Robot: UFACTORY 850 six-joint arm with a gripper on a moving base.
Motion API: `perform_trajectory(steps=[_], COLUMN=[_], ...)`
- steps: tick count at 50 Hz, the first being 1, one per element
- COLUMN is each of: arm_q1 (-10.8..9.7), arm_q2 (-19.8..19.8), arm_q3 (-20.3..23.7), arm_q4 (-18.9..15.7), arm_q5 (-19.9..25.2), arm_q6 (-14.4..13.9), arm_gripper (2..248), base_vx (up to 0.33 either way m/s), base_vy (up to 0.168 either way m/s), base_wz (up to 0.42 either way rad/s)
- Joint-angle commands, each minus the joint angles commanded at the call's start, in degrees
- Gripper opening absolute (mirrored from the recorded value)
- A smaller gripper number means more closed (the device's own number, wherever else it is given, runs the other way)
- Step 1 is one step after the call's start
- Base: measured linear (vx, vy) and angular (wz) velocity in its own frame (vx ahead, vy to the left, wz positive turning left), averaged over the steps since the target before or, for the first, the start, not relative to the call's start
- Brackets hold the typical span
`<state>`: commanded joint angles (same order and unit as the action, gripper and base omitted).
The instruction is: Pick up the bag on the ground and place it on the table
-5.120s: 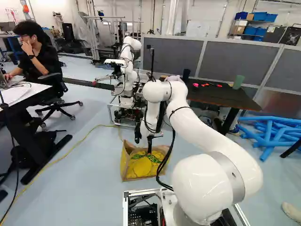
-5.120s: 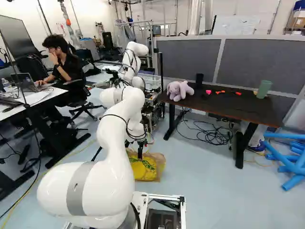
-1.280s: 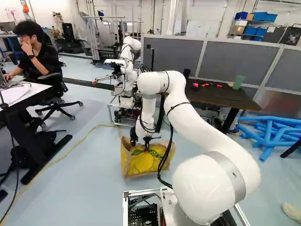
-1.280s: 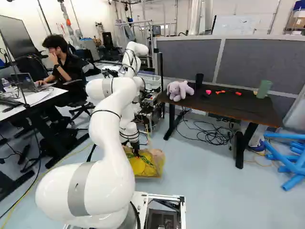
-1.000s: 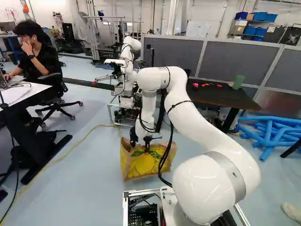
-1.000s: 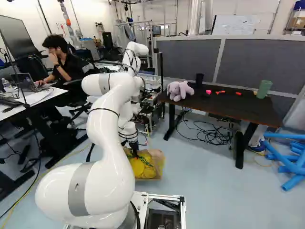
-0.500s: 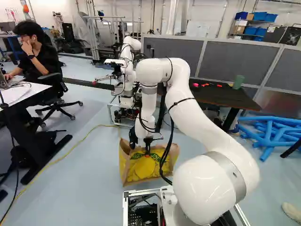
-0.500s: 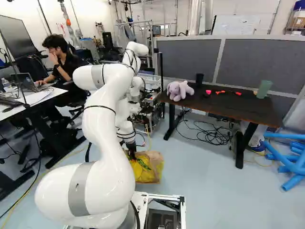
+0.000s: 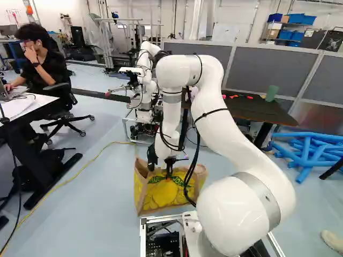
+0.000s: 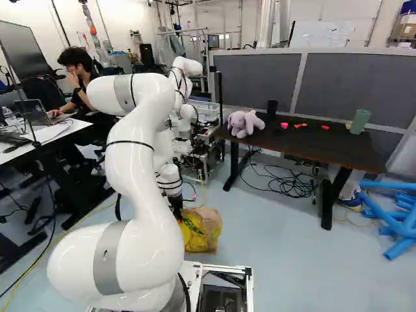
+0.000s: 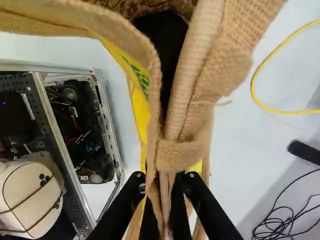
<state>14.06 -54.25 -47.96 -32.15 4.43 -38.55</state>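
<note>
Your hand (image 11: 165,181) clamps the bag (image 9: 161,194), apparently for the lift; next, you must clear the table (image 10: 305,138), far right.

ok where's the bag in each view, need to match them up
Left base view: bag just below centre, left of the arm's big lower joint.
Right base view: bag below centre, right of the arm.
Wrist view: bag between the gripper's fingers and ahead of them.
Shared landmark: base frame.
</note>
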Motion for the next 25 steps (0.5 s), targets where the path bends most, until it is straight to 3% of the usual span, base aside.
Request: perform_trajectory(steps=[25], arm_q1=[-3.8], arm_q2=[6.7], arm_q3=[5.4], arm_q4=[6.5], arm_q5=[-0.2], arm_q6=[0.0], arm_gripper=[22], base_vx=[0.0], base_vy=[0.0], base_wz=[0.0])
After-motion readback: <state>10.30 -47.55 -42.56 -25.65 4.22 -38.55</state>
